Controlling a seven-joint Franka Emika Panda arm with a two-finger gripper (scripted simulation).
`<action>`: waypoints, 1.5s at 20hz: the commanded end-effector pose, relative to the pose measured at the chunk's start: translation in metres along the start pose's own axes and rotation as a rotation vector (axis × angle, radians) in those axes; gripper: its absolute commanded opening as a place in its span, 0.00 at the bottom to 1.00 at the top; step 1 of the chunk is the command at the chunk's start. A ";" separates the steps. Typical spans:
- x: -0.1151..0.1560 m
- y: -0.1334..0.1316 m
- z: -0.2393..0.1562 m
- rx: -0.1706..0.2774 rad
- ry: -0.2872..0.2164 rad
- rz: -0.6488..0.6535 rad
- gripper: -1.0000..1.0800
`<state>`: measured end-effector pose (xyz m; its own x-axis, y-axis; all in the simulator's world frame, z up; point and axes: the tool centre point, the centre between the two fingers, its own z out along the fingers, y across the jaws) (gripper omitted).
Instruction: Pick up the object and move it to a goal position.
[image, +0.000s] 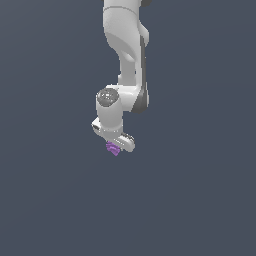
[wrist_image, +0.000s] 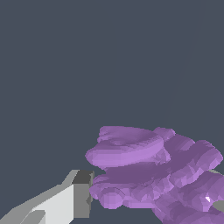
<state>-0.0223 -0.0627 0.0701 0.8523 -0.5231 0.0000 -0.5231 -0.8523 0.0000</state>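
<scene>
My white arm (image: 127, 55) descends from the top of the exterior view against a plain dark grey-blue ground, its wrist bent toward the exterior view's left, and my gripper (image: 116, 145) hangs at its lower end near the middle of the scene. My fingers are clenched on the object (image: 113, 148), a small purple lump of jagged facets that shows just below the gripper body. In the wrist view one white, dark-tipped finger (wrist_image: 78, 194) presses against the object (wrist_image: 148, 170), whose lobed purple mass fills the space beside it.
</scene>
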 end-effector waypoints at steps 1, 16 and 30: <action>-0.008 -0.017 -0.015 0.000 0.001 -0.001 0.00; -0.071 -0.150 -0.136 -0.002 0.002 0.000 0.00; -0.106 -0.235 -0.210 -0.001 0.000 0.000 0.00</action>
<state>0.0094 0.1878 0.2758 0.8532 -0.5216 0.0010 -0.5216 -0.8532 -0.0003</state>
